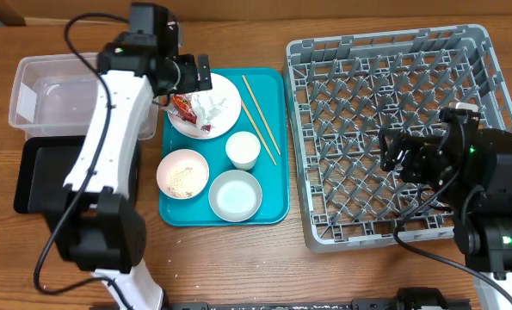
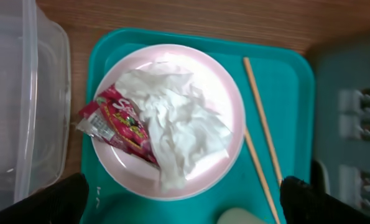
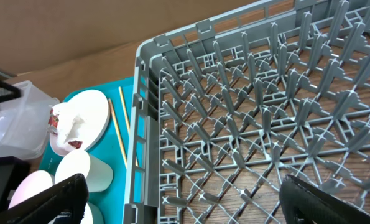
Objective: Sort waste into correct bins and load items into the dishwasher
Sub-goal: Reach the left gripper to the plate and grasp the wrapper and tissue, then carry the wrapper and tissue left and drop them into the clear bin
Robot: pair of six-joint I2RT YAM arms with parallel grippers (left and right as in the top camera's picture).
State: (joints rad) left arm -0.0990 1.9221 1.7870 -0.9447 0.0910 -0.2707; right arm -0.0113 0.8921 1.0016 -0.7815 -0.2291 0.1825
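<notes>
Your left gripper [image 2: 183, 191] is hanging wide open; wrapper [image 2: 116, 124] and tissue [image 2: 181, 127] are touching just ahead of it, so you are risking grabbing both

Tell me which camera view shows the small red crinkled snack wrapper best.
The left wrist view: the small red crinkled snack wrapper lies close and sharp on the white round plate, beside the crumpled white tissue. The overhead view shows it small; the right wrist view, only a distant red patch.

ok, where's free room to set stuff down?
The dish rack holds nothing; clear tub looks empty. Bare table in front of the teal tray. Crowded: on the tray, plate, cup, pink bowl and grey-green bowl sit close together.
</notes>
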